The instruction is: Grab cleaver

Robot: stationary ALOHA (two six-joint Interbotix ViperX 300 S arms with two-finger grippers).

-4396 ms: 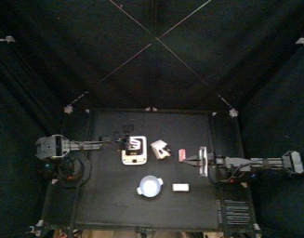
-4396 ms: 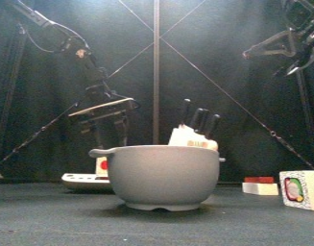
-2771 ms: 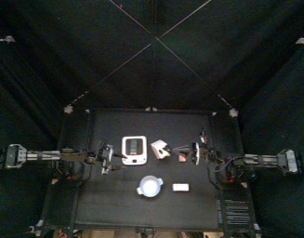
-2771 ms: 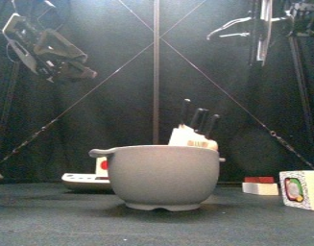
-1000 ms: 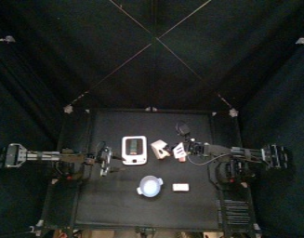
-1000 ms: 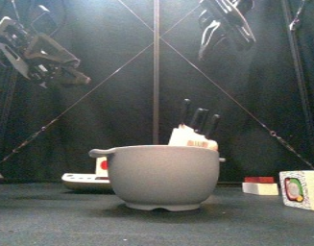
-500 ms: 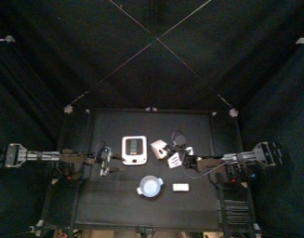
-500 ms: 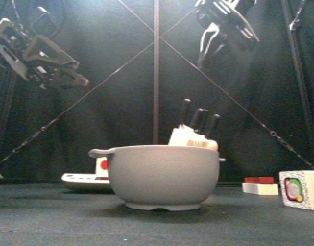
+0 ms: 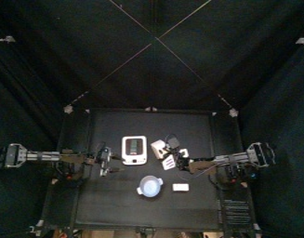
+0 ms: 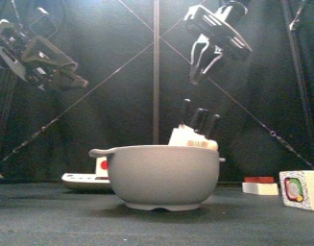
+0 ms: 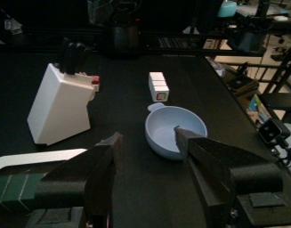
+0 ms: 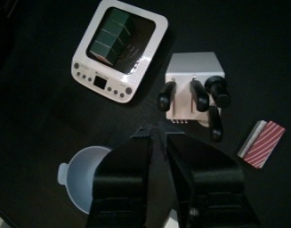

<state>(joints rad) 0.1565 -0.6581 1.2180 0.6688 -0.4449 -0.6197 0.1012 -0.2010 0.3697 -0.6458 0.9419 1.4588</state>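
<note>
Nothing is grasped yet. A red-striped block lies at the right wrist view's lower right, beside the knife block (image 12: 198,82). The right gripper (image 12: 172,134) hangs high above it, jaws pressed together. The left gripper (image 11: 148,147) is spread. Opening, descending and gripping remain.

knife block (image 12: 195,91) beside scale (image 12: 117,48), bowl (image 12: 84,174) apart

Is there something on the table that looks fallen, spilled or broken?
Nothing stands out. The bowl sits upright and looks empty, the knife block stands with its knives in, and the white slab lies flat. No spill shows.
</note>
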